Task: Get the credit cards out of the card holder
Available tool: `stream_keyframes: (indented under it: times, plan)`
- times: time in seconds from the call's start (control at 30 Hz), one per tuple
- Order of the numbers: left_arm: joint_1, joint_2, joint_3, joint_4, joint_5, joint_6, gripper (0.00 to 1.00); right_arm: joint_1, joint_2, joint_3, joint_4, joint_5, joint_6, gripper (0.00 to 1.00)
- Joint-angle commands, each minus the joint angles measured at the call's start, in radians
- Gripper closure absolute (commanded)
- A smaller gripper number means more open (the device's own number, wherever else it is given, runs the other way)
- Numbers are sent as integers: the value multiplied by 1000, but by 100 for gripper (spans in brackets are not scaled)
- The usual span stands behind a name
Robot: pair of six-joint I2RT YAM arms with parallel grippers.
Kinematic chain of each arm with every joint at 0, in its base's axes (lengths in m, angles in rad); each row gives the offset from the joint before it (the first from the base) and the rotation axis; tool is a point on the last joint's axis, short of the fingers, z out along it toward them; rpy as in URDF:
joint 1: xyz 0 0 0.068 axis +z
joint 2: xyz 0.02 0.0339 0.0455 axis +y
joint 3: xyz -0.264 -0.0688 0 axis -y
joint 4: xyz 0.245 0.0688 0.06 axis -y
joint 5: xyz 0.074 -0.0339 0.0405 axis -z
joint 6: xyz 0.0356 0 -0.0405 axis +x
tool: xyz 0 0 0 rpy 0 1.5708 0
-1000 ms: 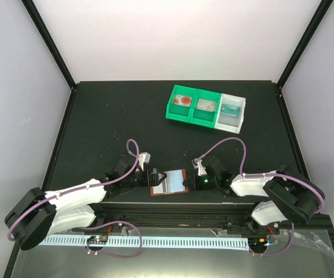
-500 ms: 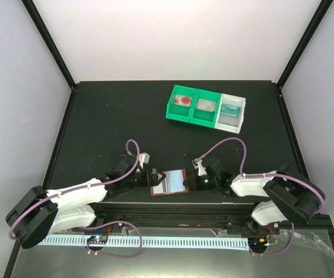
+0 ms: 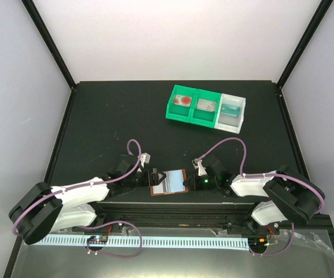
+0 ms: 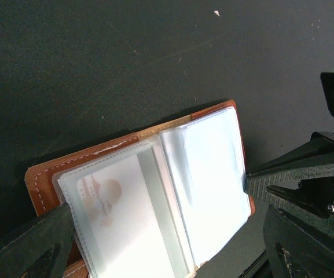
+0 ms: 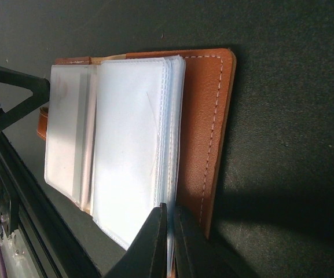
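Right wrist shows right pincer [image 5: 169,219] nipping the card holder [image 5: 207,116]; left pincer [image 4: 167,223] wide.

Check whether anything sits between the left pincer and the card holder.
Nothing visible does. The holder lies open directly in front of the open left pincer. The right pincer is closed on the sleeves at the holder's far edge, out of the way.

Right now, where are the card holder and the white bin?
card holder [image 5: 204,127], right wrist view, on its bare brown cover.
white bin [image 3: 229,125], top external view, on its near wall.
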Motion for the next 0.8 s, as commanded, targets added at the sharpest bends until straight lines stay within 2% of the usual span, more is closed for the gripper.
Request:
stream_keyframes:
  times: [0.0, 0.23, 0.6, 0.77]
  plan:
    - [9, -13, 35, -11, -17, -3, 9, 6, 11, -14, -10, 37, 2, 92]
    - [9, 14, 36, 27, 19, -5, 10, 6, 14, -15, -5, 34, 2, 92]
    - [8, 45, 47, 165, 163, -27, 29, 7, 12, -23, 6, 34, 5, 92]
    - [6, 29, 44, 202, 181, -41, 36, 7, 12, -25, 6, 35, 7, 92]
